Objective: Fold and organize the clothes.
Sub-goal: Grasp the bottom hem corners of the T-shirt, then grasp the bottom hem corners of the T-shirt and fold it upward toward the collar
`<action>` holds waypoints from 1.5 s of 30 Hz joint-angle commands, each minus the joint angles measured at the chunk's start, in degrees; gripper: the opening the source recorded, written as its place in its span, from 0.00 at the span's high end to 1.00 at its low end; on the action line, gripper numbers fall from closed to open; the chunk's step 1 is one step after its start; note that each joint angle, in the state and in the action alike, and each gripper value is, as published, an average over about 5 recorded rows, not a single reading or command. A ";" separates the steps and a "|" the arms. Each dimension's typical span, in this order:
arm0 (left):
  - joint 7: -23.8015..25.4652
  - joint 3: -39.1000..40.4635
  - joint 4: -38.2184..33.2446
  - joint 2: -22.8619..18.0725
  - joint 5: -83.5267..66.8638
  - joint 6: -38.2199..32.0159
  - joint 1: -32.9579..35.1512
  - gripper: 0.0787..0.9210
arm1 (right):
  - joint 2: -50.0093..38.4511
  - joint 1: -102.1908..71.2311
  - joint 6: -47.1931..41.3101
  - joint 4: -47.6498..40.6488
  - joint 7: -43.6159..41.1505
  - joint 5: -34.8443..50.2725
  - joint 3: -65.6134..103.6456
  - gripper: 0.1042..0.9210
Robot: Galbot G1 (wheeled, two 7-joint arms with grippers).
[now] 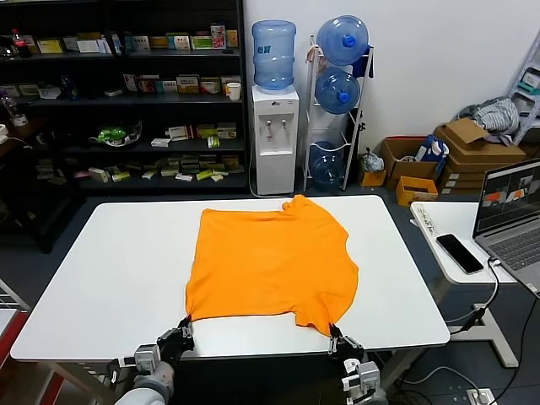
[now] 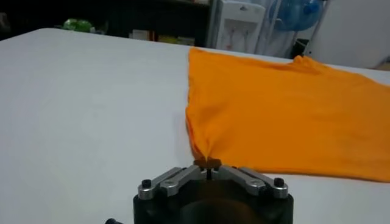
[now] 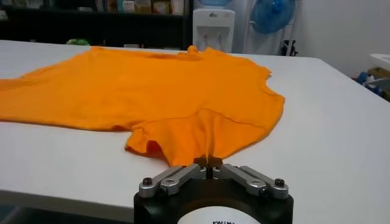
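With the fingers of the left gripper and right gripper closed on the near corners of the bright orange cotton T-shirt spread on the white desk, both corners should be lifted evenly and carried away together.

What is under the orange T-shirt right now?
Only the white table shows around the T-shirt, which lies spread flat on it. Anything beneath the cloth is covered. The left gripper and right gripper pinch its near corners.
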 commanded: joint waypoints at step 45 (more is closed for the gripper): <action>0.58 3.60 2.92 6.23 -2.23 -0.78 -11.54 0.68 | -10.39 23.74 -8.84 -4.28 3.69 14.02 -8.81 0.58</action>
